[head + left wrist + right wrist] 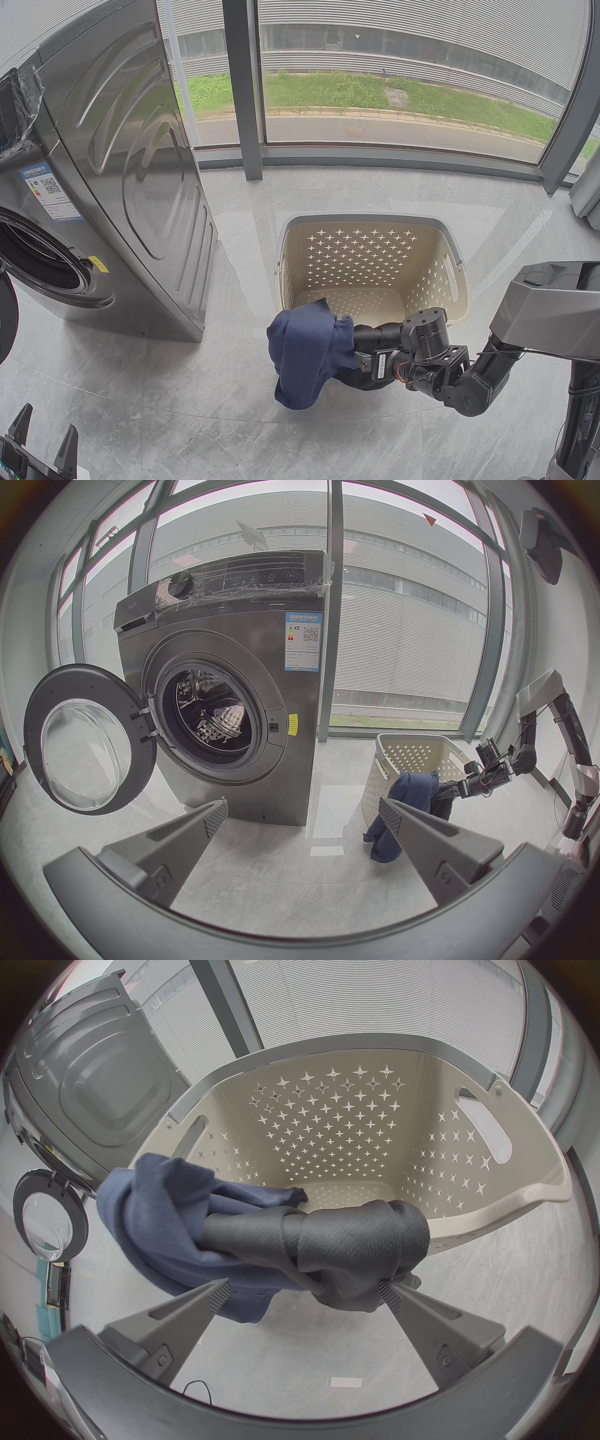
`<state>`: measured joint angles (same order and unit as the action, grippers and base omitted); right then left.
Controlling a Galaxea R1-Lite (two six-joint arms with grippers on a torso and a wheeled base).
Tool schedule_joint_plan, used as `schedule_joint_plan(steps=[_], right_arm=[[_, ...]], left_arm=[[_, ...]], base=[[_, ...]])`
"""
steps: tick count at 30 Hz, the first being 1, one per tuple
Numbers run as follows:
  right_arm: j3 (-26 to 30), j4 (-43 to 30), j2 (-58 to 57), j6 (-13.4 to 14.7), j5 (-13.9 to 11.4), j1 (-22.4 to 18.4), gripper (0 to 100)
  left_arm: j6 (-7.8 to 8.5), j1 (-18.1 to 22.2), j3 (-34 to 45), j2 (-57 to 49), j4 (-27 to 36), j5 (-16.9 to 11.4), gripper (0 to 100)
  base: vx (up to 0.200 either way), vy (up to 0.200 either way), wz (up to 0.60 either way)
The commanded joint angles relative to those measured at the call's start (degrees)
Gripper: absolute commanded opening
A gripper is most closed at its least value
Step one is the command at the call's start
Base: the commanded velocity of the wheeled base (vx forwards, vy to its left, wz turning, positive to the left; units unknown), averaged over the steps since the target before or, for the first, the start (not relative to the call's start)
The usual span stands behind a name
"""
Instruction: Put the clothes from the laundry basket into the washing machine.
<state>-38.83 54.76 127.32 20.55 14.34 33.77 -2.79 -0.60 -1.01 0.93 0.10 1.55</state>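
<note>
A blue garment [306, 350] and a dark grey one [350, 1247] lie bunched over the near rim of the cream laundry basket [372, 250]; the blue one hangs down outside the basket's front. My right gripper [303, 1288] is right at the bundle with its fingers spread wide, and the dark cloth touches one fingertip [390, 1291]. The inside of the basket shows bare. To the left stands the grey washing machine [250, 667] with its round door [81, 742] swung open and the drum [212, 714] in view. My left gripper [300, 811] is open, low at the front left [40, 437].
Pale tiled floor [219, 406] lies open between the basket and the machine. Tall windows with a dark pillar [240, 87] run along the back. The open door sticks out from the machine's front towards me.
</note>
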Motion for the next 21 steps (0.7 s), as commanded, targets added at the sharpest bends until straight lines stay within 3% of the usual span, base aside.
schedule_joint_plan(steps=[1,21], right_arm=[[-1.6,0.0,1.79,-0.07,-0.01,-1.16,100],[-2.39,6.5,5.66,-0.87,-0.19,-1.16,100]], left_arm=[[-0.02,-0.02,1.01,-0.75,-0.01,0.03,100],[-0.2,-0.02,1.01,-0.75,-0.01,0.03,100]], base=[[0.0,0.0,0.0],[0.0,0.0,0.0]])
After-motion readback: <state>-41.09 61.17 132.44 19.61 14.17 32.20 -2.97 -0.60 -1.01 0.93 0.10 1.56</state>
